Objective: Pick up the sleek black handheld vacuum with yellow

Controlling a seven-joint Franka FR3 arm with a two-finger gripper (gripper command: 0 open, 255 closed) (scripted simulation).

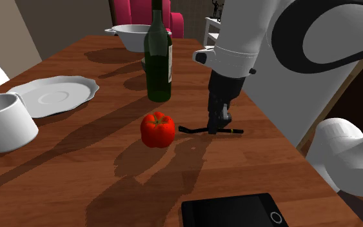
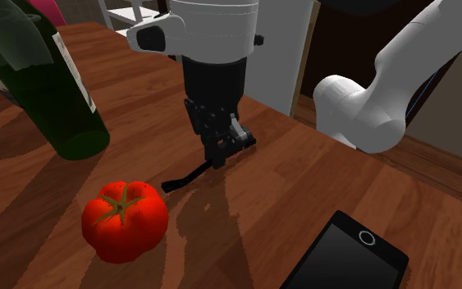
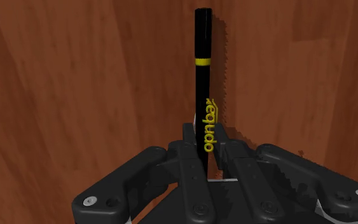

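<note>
The handheld vacuum (image 1: 189, 129) (image 2: 184, 176) (image 3: 203, 63) looks like a slim black stick with a yellow band and yellow lettering. It lies along the wooden table (image 1: 77, 174), close to that table's right edge in the shoulder view. My black gripper (image 1: 218, 127) (image 2: 221, 158) (image 3: 207, 153) points straight down over the middle of it. The fingers are shut on the stick, one on each side. Its long end sticks out from the gripper toward a red tomato-like fruit (image 1: 157, 129). A narrow shadow runs right beside the stick.
The red fruit (image 2: 125, 217) sits a short way from the stick's long end. A dark green bottle (image 1: 158, 58) (image 2: 48, 82) stands behind it. A white bowl (image 1: 131, 35), plate (image 1: 51, 95) and mug (image 1: 4, 122) are farther off. A black tablet (image 1: 235, 211) (image 2: 344, 254) lies on the table.
</note>
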